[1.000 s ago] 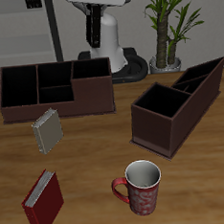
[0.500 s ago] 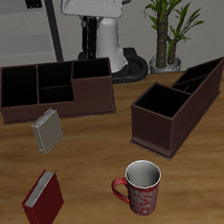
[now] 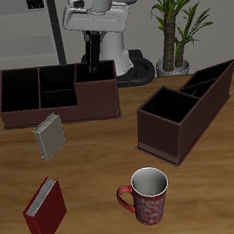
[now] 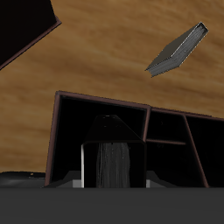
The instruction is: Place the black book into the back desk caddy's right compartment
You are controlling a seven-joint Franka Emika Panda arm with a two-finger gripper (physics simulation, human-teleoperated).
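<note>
My gripper (image 3: pixel 90 51) is shut on the black book (image 3: pixel 91 69) and holds it upright, hanging down. The book's lower end is at the rim of the right compartment (image 3: pixel 106 78), the large end cell of the back desk caddy (image 3: pixel 58 112), a long low dark-brown box. In the wrist view the book (image 4: pixel 114 162) shows edge-on with its pale page edge, right over that open cell (image 4: pixel 74 131). The caddy's small split cells (image 4: pixel 166 127) lie beside it. Whether the book touches the cell floor is hidden.
A gray book (image 3: pixel 49 137) (image 4: pixel 178 50) lies in front of the back caddy. A red book (image 3: pixel 44 212) and a red mug (image 3: pixel 148 195) stand near the front edge. A slanted dark-brown caddy (image 3: pixel 184 108) sits beside them. A potted plant (image 3: pixel 176 23) stands at the back.
My gripper has moved with the black book sideways toward the back caddy and down, from above the table's back edge to over the large end cell.
</note>
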